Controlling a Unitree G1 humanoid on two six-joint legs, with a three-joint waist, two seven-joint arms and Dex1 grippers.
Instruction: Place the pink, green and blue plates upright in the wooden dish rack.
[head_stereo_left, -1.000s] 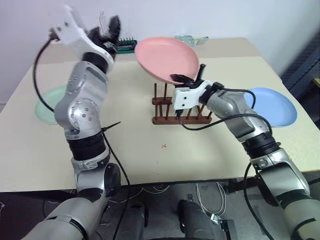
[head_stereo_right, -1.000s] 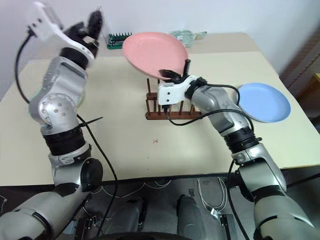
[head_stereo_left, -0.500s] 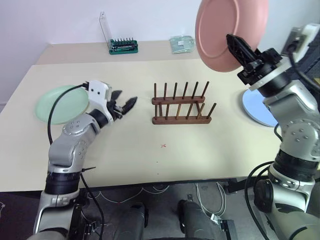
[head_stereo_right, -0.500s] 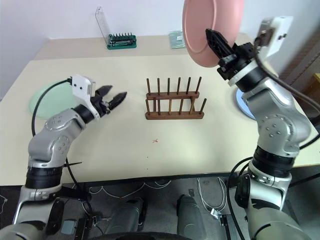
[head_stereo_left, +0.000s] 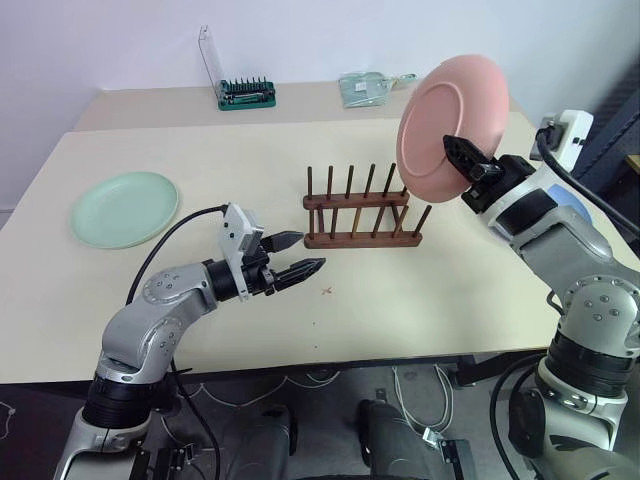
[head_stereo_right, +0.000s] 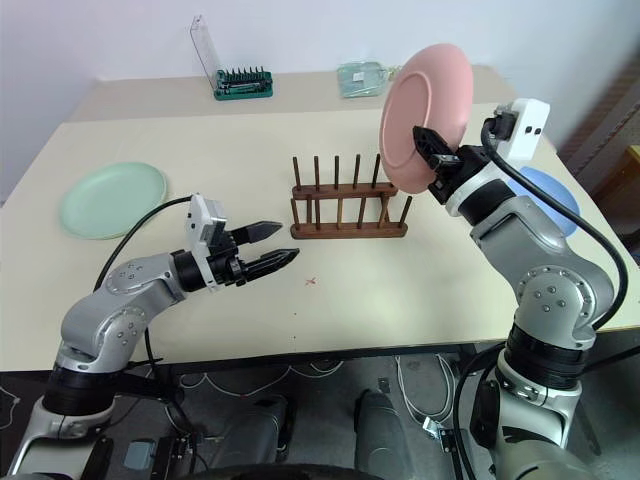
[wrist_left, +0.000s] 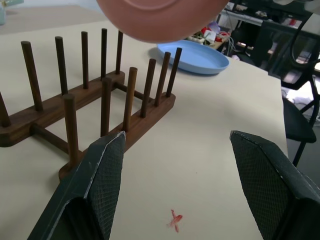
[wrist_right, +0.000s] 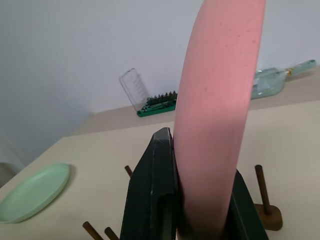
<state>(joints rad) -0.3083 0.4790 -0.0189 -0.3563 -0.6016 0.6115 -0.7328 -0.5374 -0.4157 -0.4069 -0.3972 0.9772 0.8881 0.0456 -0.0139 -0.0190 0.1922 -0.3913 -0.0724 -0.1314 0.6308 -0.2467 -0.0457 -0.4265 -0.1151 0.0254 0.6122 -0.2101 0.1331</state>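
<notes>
The light is bright, soft and even. Shadows on my table (head_stereo_left: 400, 310) are weak; I see only a faint one under the rack (head_stereo_left: 362, 212). There is no strong glare. In my right wrist view the pink plate (wrist_right: 215, 115) is very near and a little soft.

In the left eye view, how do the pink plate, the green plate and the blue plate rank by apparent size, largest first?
1. pink plate, held up nearer the camera, which may enlarge it.
2. green plate, lying flat on the table.
3. blue plate, mostly hidden behind the right arm, so its rank is unsure.
</notes>
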